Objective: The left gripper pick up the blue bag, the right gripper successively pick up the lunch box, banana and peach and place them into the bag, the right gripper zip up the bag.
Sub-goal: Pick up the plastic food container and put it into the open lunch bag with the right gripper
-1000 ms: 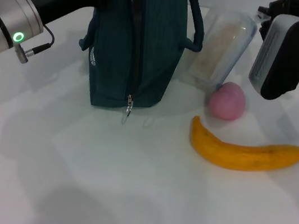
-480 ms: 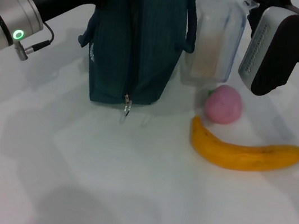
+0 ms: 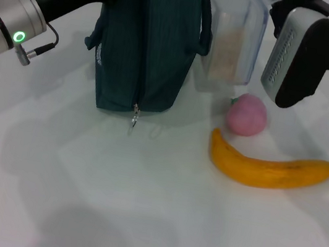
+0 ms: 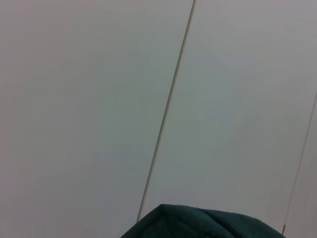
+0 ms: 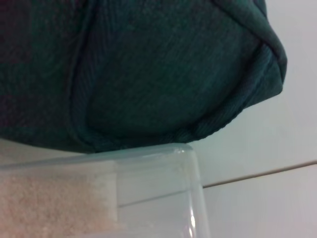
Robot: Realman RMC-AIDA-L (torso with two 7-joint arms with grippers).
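Nothing legible anywhere here. The one candidate is a small pale printed mark on the side panel of the blue bag [image 3: 149, 40], near its left edge in the head view, and it's too small to make out any letters. The lunch box [image 3: 230, 43] shows no label. Both wrist views offer only fabric, clear plastic and blank wall, no writing.

A white table [image 3: 138, 207] carries the things. A pink peach [image 3: 247, 115] lies on it, and just in front of the peach a yellow banana [image 3: 267, 168] lies lengthwise. The dark teal bag [image 3: 149, 40] stands upright nearby, its zipper pull [image 3: 133, 117] hanging toward the tabletop.
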